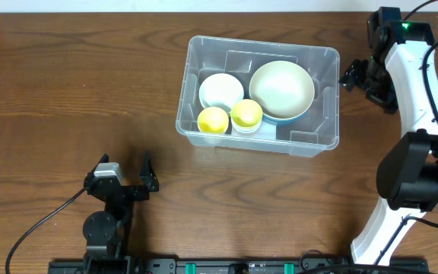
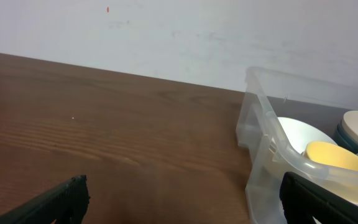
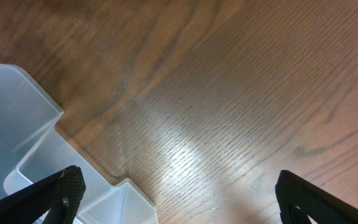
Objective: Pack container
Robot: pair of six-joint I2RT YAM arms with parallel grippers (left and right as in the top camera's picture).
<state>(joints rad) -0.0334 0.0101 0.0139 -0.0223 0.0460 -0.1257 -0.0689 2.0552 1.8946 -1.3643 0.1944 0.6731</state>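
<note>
The left gripper [image 2: 182,196] and right gripper [image 3: 179,193] show fingers spread and empty, the clear container [image 1: 311,141] just ahead of one pair, beside the other; we judge a careless sweep could clip its rim.

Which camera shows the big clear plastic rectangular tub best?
Overhead: the whole clear plastic rectangular tub is visible, all four walls. Left wrist shows one corner and some rim; right wrist shows only a corner.

In the left wrist view the container [image 2: 263,118] is cut off at right and bottom; in the right wrist view only a corner is shown. A blue bowl [image 1: 284,120] is mostly hidden under a cream bowl [image 1: 281,87].
</note>
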